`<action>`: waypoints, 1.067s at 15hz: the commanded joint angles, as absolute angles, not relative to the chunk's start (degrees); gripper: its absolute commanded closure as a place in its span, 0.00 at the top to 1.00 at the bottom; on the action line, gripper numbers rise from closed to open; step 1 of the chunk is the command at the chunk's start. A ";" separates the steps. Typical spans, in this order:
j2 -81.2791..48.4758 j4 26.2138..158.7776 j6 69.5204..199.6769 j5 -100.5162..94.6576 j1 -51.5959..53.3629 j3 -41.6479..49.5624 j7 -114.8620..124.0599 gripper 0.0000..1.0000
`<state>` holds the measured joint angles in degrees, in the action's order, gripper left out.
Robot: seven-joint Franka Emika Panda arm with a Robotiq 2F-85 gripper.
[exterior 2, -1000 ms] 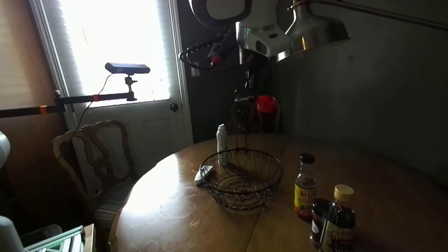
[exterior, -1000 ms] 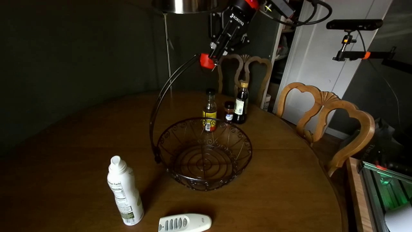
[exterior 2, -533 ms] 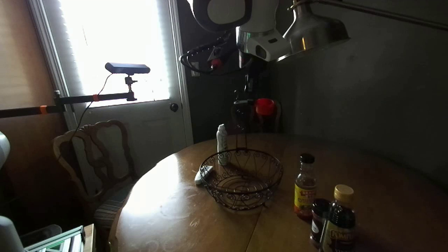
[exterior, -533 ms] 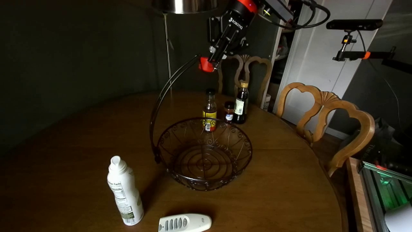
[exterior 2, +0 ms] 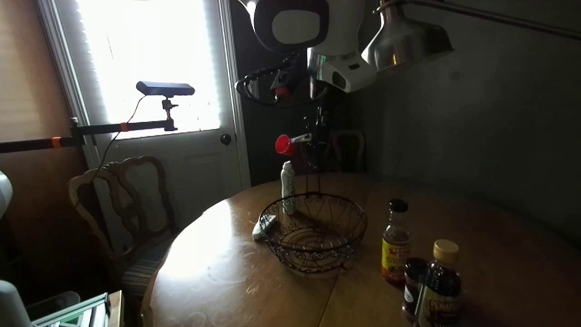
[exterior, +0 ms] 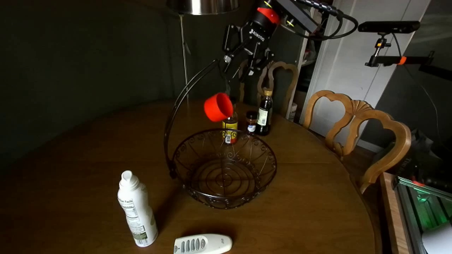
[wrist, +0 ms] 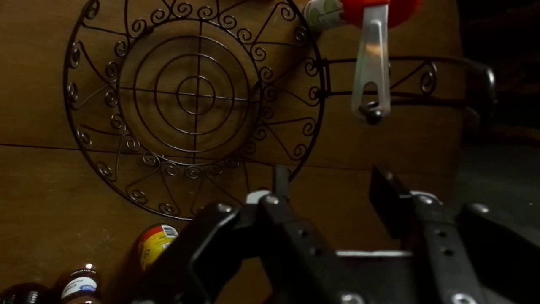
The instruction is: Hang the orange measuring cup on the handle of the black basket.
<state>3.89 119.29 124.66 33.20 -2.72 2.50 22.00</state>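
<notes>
The orange-red measuring cup (exterior: 218, 107) hangs tilted in the air above the far side of the black wire basket (exterior: 224, 180). In the wrist view the slot of its grey metal handle (wrist: 373, 55) is around the hook (wrist: 373, 115) at the end of the basket's tall curved handle (exterior: 173, 113). The cup (exterior 2: 284, 145) also shows in an exterior view. My gripper (exterior: 238, 71) is open and empty, close to the hook's end. In the wrist view its fingers (wrist: 390, 202) are wide apart and do not touch the cup.
Behind the basket stand a yellow-labelled bottle (exterior: 230, 126), a small jar (exterior: 251, 121) and a dark bottle (exterior: 265, 111). A white bottle (exterior: 137, 211) and a white remote (exterior: 203, 244) are on the table's near side. A metal lamp (exterior: 203, 7) hangs above.
The jaws have opened and let go of the cup. The cup has dropped and swung down, and now hangs from the hook. The gripper has moved slightly down.
</notes>
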 commanded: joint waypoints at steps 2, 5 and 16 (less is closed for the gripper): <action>4.32 120.16 125.46 32.94 -2.58 2.53 19.40 0.92; 5.73 119.95 124.60 32.71 -2.52 2.85 11.33 1.00; 17.32 114.49 98.80 30.54 -1.94 6.84 -16.85 1.00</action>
